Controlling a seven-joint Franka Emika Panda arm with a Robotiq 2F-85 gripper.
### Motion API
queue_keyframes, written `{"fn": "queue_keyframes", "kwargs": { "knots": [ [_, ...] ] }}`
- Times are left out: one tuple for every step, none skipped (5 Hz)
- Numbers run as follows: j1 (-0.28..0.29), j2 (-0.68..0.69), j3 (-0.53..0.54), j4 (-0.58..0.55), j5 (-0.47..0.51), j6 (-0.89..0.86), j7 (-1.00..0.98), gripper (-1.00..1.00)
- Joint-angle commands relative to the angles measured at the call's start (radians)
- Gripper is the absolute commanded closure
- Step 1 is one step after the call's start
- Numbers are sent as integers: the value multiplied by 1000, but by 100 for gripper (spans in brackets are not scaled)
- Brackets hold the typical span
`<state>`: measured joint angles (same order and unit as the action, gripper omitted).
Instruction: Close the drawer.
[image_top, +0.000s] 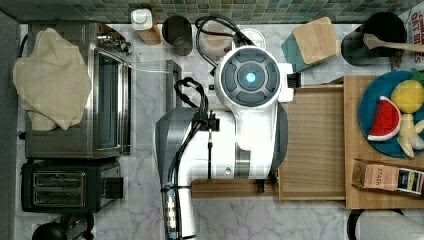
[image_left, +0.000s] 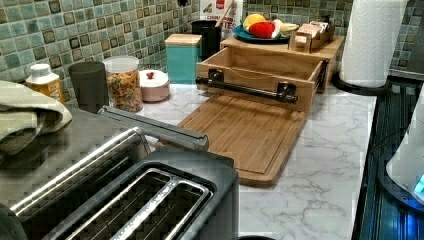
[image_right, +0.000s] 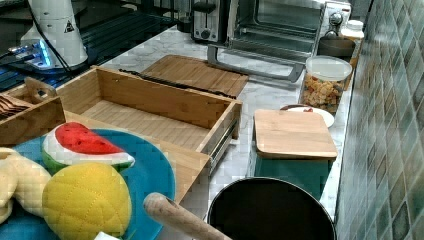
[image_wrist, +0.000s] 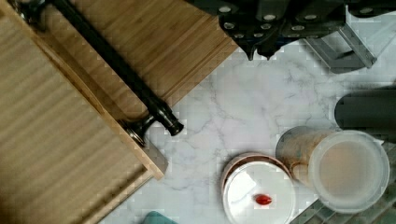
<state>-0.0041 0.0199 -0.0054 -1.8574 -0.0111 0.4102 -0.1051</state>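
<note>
Pincer hangs above the marble surface, touching nothing, nearly closed. Drawer pulled fully out of its wooden stand, black bar handle over the cutting board's far edge.

White and grey arm, round joint cap with glowing blue light, black cables clipped along it, dark screw-studded claw
</note>
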Motion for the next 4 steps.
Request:
{"fn": "queue_keyframes", "kwargs": {
  "knots": [
    [3, -96, 5, -186, 21, 13, -337, 100],
    [4, -95, 3, -240, 6, 64, -419, 100],
    [0, -81, -2, -271, 2, 77, -484, 100],
    [-6, -59, -5, -326, -7, 153, -520, 100]
  ]
}}
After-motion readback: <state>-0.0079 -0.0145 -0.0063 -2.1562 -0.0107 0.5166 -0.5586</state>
